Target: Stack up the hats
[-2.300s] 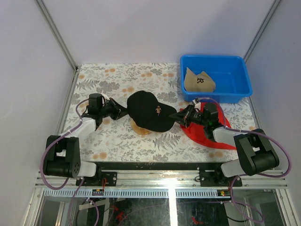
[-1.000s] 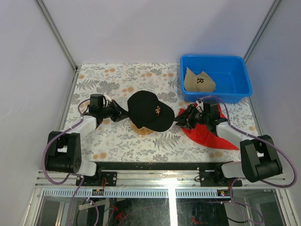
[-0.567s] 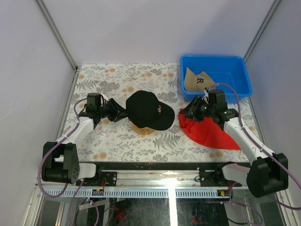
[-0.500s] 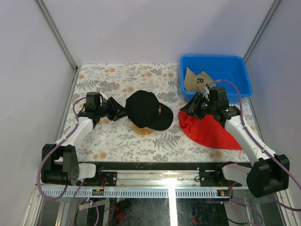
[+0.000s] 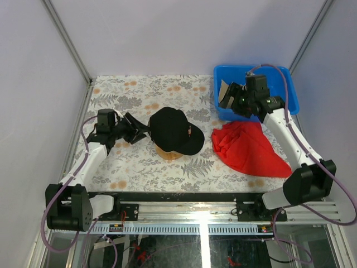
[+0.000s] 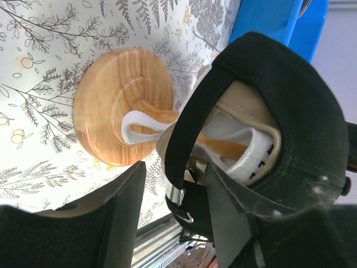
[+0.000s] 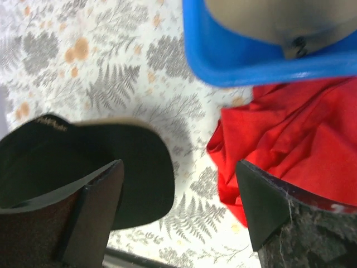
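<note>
Right hand (image 7: 178,164) is wide open and holding nothing, poised over the near wall of the blue bin (image 7: 240,64), where the last loose tan hat (image 7: 268,19) lies. The stack on the wooden stand (image 6: 111,106) mid-desk (image 5: 139,89) has the black hat (image 5: 170,128) on top, with a second tan hat (image 6: 245,106) and the white hat (image 6: 254,159) nested under it. For the pick, we'd come down inside the bin, pinch crown or brim edge, lift well clear of the wall and pass above the red cloth (image 5: 251,151), then line the brim up with the black one before letting go. Left hand (image 6: 175,167) sits at the back of the stack, fingers apart with the black strap between them. We can't tell if they touch it. Overhead, the right hand covers most of the bin hat. The wrist view cuts it off at the top, with only part of a dark logo showing. The lower hats show only from underneath.
</note>
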